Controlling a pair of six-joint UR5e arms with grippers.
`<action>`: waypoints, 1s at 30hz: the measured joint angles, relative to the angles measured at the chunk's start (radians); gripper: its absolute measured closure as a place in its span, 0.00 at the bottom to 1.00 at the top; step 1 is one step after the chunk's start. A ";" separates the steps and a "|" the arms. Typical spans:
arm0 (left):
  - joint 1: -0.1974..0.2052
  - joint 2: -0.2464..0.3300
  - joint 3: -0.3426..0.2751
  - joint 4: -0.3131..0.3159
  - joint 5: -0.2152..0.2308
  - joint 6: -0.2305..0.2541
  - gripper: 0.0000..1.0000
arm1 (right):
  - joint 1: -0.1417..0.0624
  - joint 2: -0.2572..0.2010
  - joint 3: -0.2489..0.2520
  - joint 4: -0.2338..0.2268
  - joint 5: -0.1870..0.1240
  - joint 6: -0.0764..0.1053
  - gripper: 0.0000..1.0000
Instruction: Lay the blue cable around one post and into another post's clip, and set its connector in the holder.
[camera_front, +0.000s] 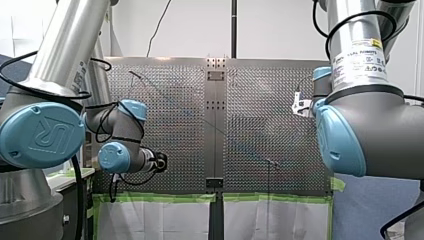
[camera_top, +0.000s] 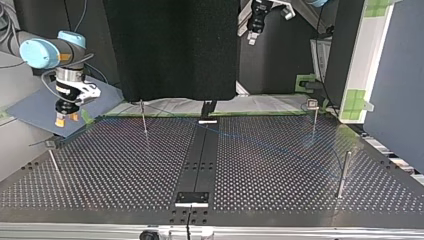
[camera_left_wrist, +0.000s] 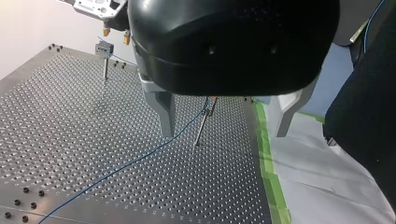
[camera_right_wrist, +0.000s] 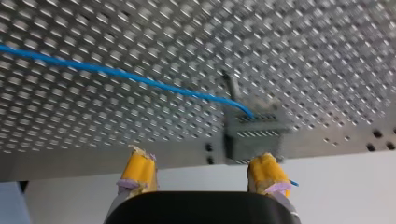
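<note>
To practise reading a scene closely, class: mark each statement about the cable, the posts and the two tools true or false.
1. The blue cable enters the clip on the post ahead of my right tool. True.
2. My right tool is shut on the cable. False: it is open and holds nothing.
3. My left tool is open above the table. True.
4. My right tool's pads are black. False: they are yellow.

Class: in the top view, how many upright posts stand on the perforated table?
4: far-left post, left-edge post, far-right post, near-right post. More could be hidden outside this view.
</note>
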 joint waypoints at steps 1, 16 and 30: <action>0.000 0.000 -0.001 0.000 0.000 0.000 0.00 | 0.007 0.000 0.007 -0.001 0.003 -0.002 0.00; 0.000 0.000 0.000 0.015 0.000 -0.014 0.00 | 0.125 0.004 0.039 0.048 -0.007 -0.038 0.00; 0.001 0.000 0.001 0.042 0.000 -0.060 0.00 | 0.239 0.008 0.042 0.077 0.061 -0.039 0.00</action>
